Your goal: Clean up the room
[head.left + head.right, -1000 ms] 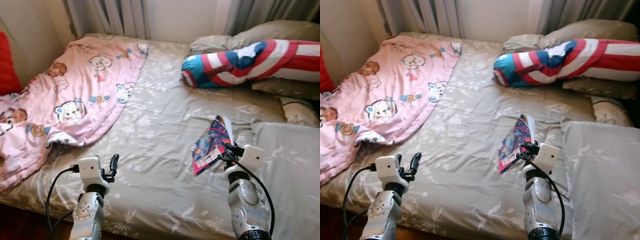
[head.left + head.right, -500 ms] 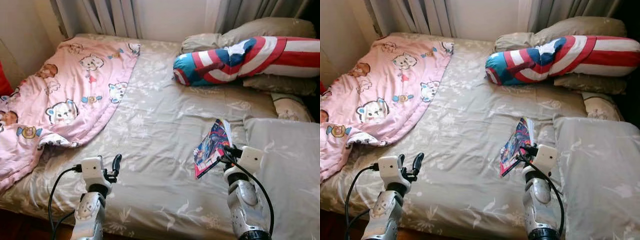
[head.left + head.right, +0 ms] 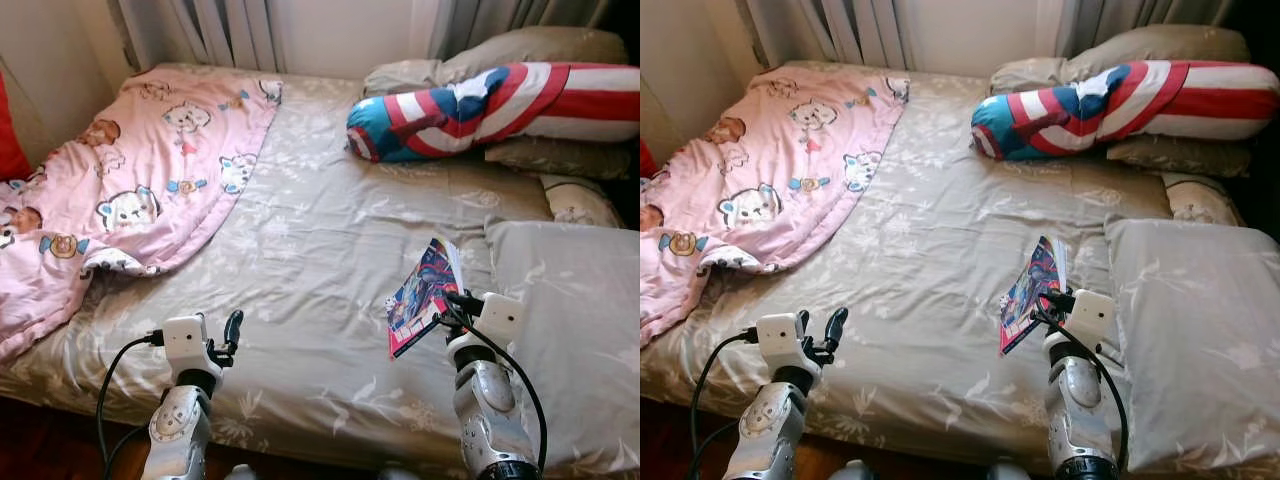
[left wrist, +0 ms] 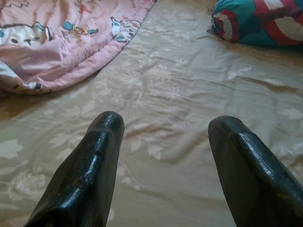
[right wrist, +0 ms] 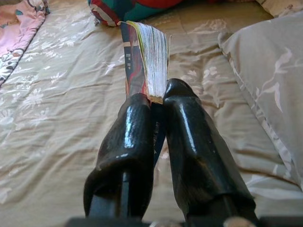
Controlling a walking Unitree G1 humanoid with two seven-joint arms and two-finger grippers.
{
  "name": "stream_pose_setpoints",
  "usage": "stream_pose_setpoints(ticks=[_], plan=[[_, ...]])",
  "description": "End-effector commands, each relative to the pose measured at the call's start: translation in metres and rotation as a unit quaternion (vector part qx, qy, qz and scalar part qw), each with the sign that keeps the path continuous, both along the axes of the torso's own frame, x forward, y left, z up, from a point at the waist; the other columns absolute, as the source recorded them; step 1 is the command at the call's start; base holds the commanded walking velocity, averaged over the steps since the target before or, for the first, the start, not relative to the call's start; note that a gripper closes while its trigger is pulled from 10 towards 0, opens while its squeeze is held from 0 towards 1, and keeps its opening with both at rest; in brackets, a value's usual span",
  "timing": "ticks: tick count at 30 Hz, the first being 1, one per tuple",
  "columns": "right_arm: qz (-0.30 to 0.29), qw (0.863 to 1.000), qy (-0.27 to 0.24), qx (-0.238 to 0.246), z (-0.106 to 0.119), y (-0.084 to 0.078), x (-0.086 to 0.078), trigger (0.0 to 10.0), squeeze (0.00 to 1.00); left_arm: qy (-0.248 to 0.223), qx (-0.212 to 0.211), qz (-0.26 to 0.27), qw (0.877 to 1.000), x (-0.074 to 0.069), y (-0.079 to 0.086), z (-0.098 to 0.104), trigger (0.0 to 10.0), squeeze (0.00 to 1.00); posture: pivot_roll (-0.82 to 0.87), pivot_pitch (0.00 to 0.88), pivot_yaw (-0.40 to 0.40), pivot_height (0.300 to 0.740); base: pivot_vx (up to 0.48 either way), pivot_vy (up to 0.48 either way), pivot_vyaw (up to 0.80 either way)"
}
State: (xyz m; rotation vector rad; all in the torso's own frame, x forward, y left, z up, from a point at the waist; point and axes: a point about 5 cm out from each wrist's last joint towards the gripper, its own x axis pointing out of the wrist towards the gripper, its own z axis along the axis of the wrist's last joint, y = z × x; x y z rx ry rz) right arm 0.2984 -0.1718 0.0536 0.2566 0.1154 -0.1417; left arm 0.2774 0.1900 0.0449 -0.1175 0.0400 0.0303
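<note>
**Comic book in hand, bed still to tidy**

The right pincer (image 5: 156, 101) is clamped on the glossy red-and-blue comic book (image 3: 424, 292), lifted above the beige floral bedsheet (image 3: 320, 250) at lower right of the frame. The left pincer (image 4: 163, 137) hangs spread wide, empty. The step looks like carrying; next calls for finding somewhere to put it.

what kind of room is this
Most likely a bedroom, perhaps a child's. A bed takes up most of the view, with a pink cartoon-bear blanket, pillows and a stars-and-stripes bolster. The right pincer grips a comic book.
</note>
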Motion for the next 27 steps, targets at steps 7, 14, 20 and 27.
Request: stream_pose_setpoints(ticks=[7,14,20,27], plan=[[0.003,1.0,-0.01,-0.006,0.004,0.0,0.001,10.0,0.0,0.001,-0.002,0.005,1.0,-0.002,0.002,-0.001,10.0,0.0,0.03,0.146,-0.018,0.665,0.0,0.0,0.0],[0.049,0.999,-0.021,0.001,0.008,0.009,0.013,10.0,0.0,0.004,0.004,0.004,1.0,-0.004,0.007,-0.002,10.0,0.0,0.07,0.182,0.018,0.661,0.0,0.0,0.0],[0.117,0.993,-0.022,0.013,0.012,0.025,0.028,10.0,0.0,0.013,0.016,-0.004,1.0,-0.007,0.011,-0.004,10.0,0.0,0.07,0.186,0.027,0.661,0.0,0.0,0.0],[0.1,0.987,-0.03,0.118,0.018,0.019,0.043,10.0,0.0,0.014,0.018,-0.007,1.0,-0.008,0.013,-0.004,10.0,0.0,0.09,0.186,0.039,0.661,0.0,0.0,0.0]])
